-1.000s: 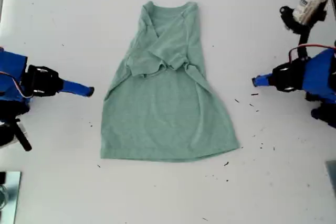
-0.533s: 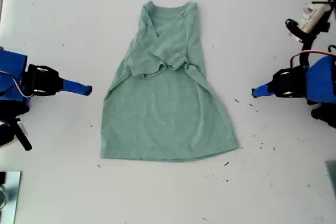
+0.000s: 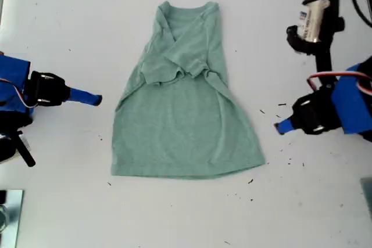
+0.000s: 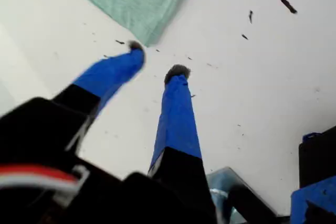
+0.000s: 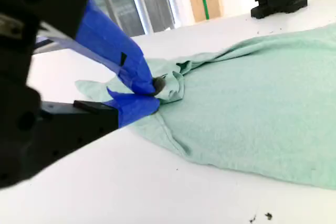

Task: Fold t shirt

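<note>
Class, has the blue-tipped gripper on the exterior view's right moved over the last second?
Yes. My first gripper dropped toward the exterior view's bottom, nearing the hem corner of the unmoved pale sage-green cotton t shirt.

A plain white table (image 3: pixel 64 21) carried the t shirt. The t shirt (image 3: pixel 183 126) lay spread flat on it, collar toward the exterior view's top, both sleeves folded in. Small dark specks (image 3: pixel 279 114) dotted the surface toward that view's lower right.
</note>
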